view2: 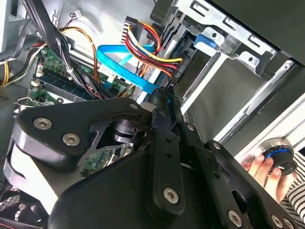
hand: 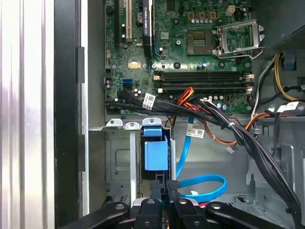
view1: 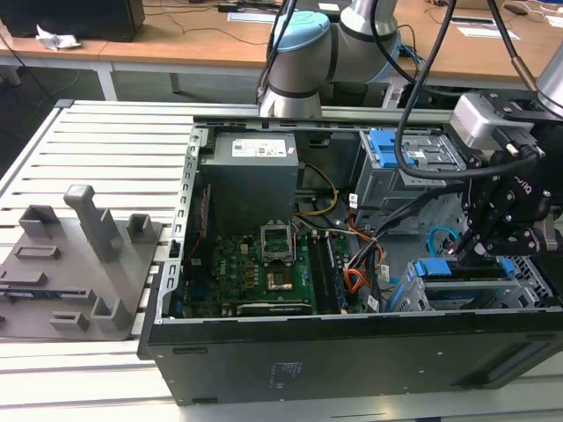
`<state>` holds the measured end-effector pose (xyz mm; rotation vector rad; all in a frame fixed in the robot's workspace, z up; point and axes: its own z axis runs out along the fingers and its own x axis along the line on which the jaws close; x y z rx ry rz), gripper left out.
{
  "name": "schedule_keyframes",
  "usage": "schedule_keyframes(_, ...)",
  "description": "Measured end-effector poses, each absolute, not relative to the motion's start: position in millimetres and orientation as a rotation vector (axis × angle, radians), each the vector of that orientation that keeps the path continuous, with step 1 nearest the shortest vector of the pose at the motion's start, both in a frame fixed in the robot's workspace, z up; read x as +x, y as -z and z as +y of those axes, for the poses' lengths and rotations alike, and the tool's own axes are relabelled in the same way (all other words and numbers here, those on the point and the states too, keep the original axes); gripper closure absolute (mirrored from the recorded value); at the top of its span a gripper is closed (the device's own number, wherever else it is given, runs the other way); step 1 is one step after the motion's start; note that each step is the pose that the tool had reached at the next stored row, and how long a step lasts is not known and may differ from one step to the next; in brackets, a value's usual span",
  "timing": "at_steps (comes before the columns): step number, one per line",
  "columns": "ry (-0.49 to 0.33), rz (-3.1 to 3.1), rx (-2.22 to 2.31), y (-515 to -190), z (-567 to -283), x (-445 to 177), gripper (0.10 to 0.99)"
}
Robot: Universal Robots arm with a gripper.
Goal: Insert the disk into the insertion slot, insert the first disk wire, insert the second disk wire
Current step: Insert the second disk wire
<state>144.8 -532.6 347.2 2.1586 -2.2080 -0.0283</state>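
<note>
Inside the open computer case (view1: 352,352), at its end on the exterior view's right, the black pincer (view1: 479,242) hangs low over the drive area. Its fingers (hand: 164,191) stand nearly together, and between them is a small black connector (hand: 172,183) at the end of a flat blue wire (hand: 205,188); it seems gripped, but I cannot tell this for sure. Directly under the pincer sits the disk (view1: 457,274), its bright blue carrier lying in the grey insertion slot (view1: 422,299). In the first wrist view a blue plastic piece (hand: 156,151) is just ahead of the fingertips, and beyond it a bundle of black cables (hand: 190,112) crosses before the green motherboard (hand: 190,43). In the second wrist view a plug with red, yellow and black wires (view2: 157,55) is near the fingertips, beside the blue wire (view2: 121,67). A person's hand (view2: 267,174) rests on a round blue-ringed knob (view2: 279,155) behind the pincer in that view. Farther from the pincer, a taller grey cage (view1: 405,171) with a blue latch stands in the case. The case lies on a table (view1: 97,141) of ribbed aluminium profiles, where a grey plastic fixture (view1: 79,264) stands well apart from the pincer. Behind are wooden desks (view1: 176,35) with cables.
</note>
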Motion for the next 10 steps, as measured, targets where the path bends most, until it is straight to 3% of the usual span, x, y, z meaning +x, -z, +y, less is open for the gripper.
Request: schedule_keyframes(10, 0.028, -2.208, 2.159, -341.4, -529.8, 147.8, 0.922)
